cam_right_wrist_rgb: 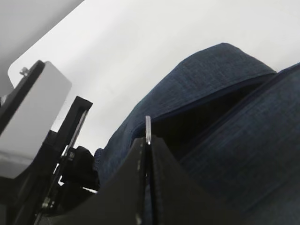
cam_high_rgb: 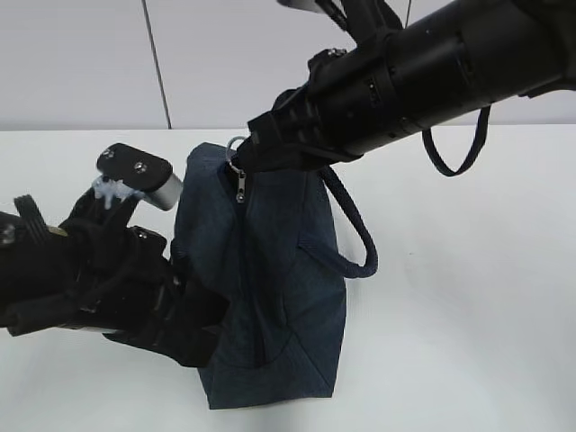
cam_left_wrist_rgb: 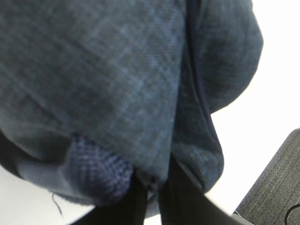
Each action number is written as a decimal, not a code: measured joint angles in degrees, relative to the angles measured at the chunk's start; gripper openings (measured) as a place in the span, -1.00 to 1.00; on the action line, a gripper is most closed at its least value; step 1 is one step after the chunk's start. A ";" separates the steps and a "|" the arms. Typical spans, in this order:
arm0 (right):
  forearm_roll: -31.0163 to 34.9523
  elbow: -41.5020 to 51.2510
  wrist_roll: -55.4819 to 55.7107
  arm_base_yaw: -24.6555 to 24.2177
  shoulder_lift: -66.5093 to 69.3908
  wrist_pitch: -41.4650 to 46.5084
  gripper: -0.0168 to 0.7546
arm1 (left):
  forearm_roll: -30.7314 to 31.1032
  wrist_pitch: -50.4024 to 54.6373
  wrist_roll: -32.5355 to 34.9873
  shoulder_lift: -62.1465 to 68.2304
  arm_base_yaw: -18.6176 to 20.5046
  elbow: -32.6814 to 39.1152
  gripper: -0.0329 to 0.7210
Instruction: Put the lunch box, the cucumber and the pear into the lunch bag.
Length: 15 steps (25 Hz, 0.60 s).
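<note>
The dark navy lunch bag (cam_high_rgb: 279,297) stands on the white table, its zipper running up its front. My right gripper (cam_high_rgb: 245,162) is shut on the silver ring pull (cam_high_rgb: 236,146) at the bag's top. In the right wrist view the ring (cam_right_wrist_rgb: 148,124) sticks out edge-on between the closed jaws of my right gripper (cam_right_wrist_rgb: 147,138), over a dark gap in the bag (cam_right_wrist_rgb: 225,140). My left gripper (cam_high_rgb: 202,333) is shut on the bag's lower left side. In the left wrist view it (cam_left_wrist_rgb: 152,185) pinches a fold of the fabric (cam_left_wrist_rgb: 117,70). The lunch box, cucumber and pear are out of view.
The bag's looped strap handle (cam_high_rgb: 360,243) hangs off its right side. A black cable loop (cam_high_rgb: 459,153) dangles from the right arm. The white table (cam_high_rgb: 468,315) stretches to the right. A grey surface (cam_left_wrist_rgb: 276,187) lies beyond the table edge.
</note>
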 joint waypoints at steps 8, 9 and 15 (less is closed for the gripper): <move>1.37 -6.37 -3.27 -0.68 5.96 2.24 -0.96 | -0.14 -0.30 0.01 0.38 0.05 -0.07 -0.90; 1.37 -7.38 -3.27 -0.68 6.78 2.80 -0.96 | -0.14 -0.30 0.01 0.38 0.12 -0.07 -0.90; 0.86 -11.12 -3.32 -2.19 8.35 6.74 -0.96 | -0.09 -0.18 -0.08 0.38 0.22 -0.11 -0.90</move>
